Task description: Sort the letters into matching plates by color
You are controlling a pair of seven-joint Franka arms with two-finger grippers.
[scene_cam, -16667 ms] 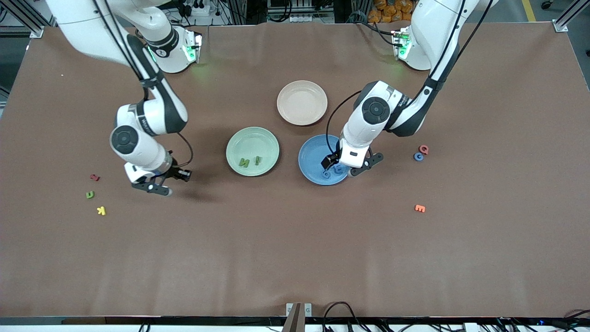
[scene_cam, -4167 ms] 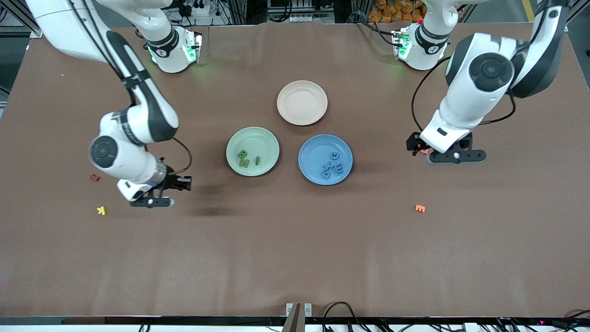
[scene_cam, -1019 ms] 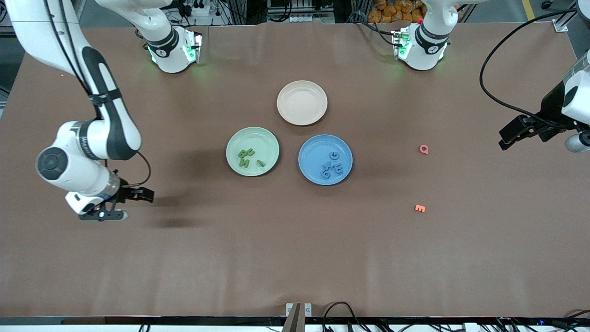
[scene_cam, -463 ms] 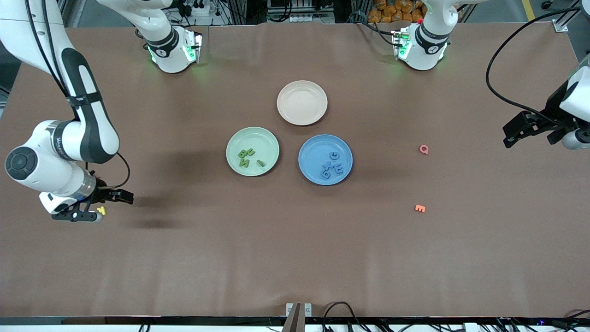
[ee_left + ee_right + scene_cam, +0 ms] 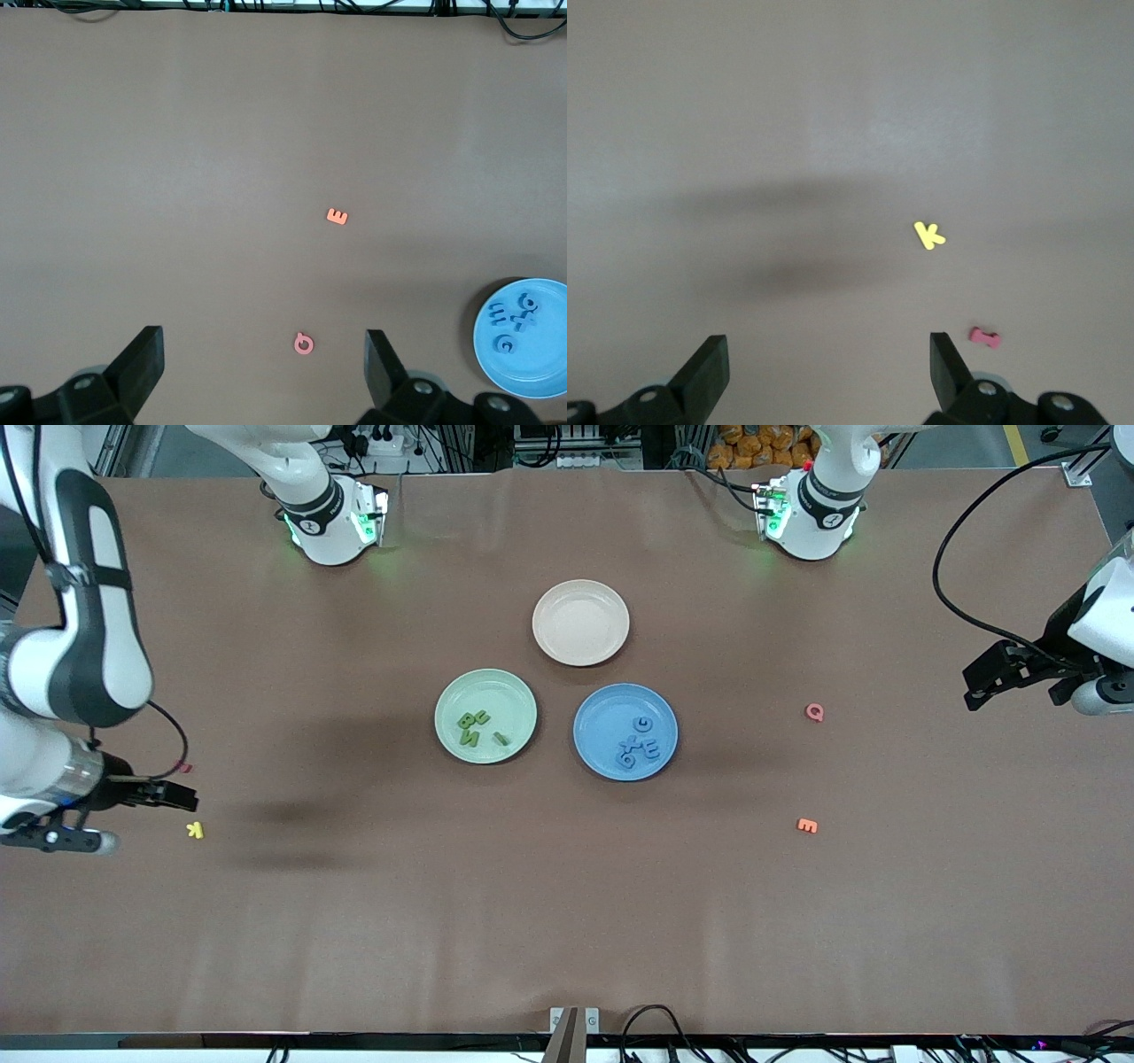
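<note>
The pale green plate (image 5: 498, 689) holds four green letters (image 5: 473, 726). Beside it, the blue plate (image 5: 601, 716) holds several blue letters (image 5: 640, 744). My right gripper (image 5: 159, 800) hangs open and empty over the table's edge at the right arm's end, close to a yellow K (image 5: 195, 830) and a red letter (image 5: 184, 767). In the right wrist view the gripper (image 5: 827, 376) frames bare table, with the K (image 5: 928, 235) and the red letter (image 5: 983, 336) ahead. My left gripper (image 5: 1101, 691) is open and empty, high over the left arm's end. The left wrist view has the gripper (image 5: 263, 372) above a pink Q (image 5: 304, 343).
An empty beige plate (image 5: 580, 622) sits farther from the front camera than the two coloured plates. The pink Q (image 5: 814, 712) and an orange E (image 5: 806, 825) lie toward the left arm's end. The left wrist view also catches the E (image 5: 337, 216) and the blue plate (image 5: 542, 370).
My right gripper has swung outward toward the table edge at the right arm's end, uncovering the yellow K. The left gripper has risen and moved far outward. Both are now open.
</note>
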